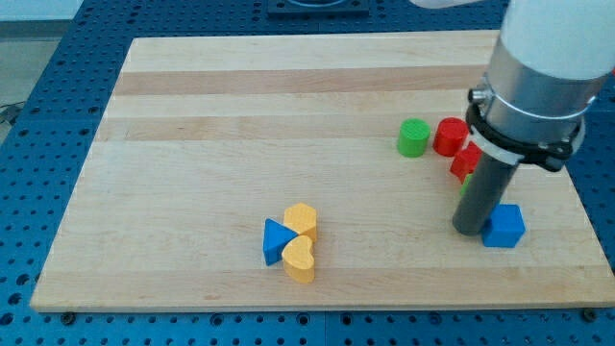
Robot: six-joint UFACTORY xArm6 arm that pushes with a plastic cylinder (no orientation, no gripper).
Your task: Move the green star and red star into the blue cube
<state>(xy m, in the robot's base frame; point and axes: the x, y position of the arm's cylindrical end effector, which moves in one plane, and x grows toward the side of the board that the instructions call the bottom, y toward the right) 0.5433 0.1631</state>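
Observation:
The blue cube point(504, 227) sits near the board's right edge, low in the view. My tip point(469, 231) rests on the board just left of the cube, touching or nearly touching it. The red star point(467, 160) lies above the tip, partly hidden behind the rod. Only a green sliver of the green star point(463, 182) shows at the rod's left edge, just below the red star; the rest is hidden.
A green cylinder point(413, 137) and a red cylinder point(449, 136) stand side by side left of the red star. A blue triangle point(277, 240), a yellow hexagon point(302, 220) and a yellow heart point(300, 259) cluster at the lower middle. The wooden board point(240, 125) lies on a blue perforated table.

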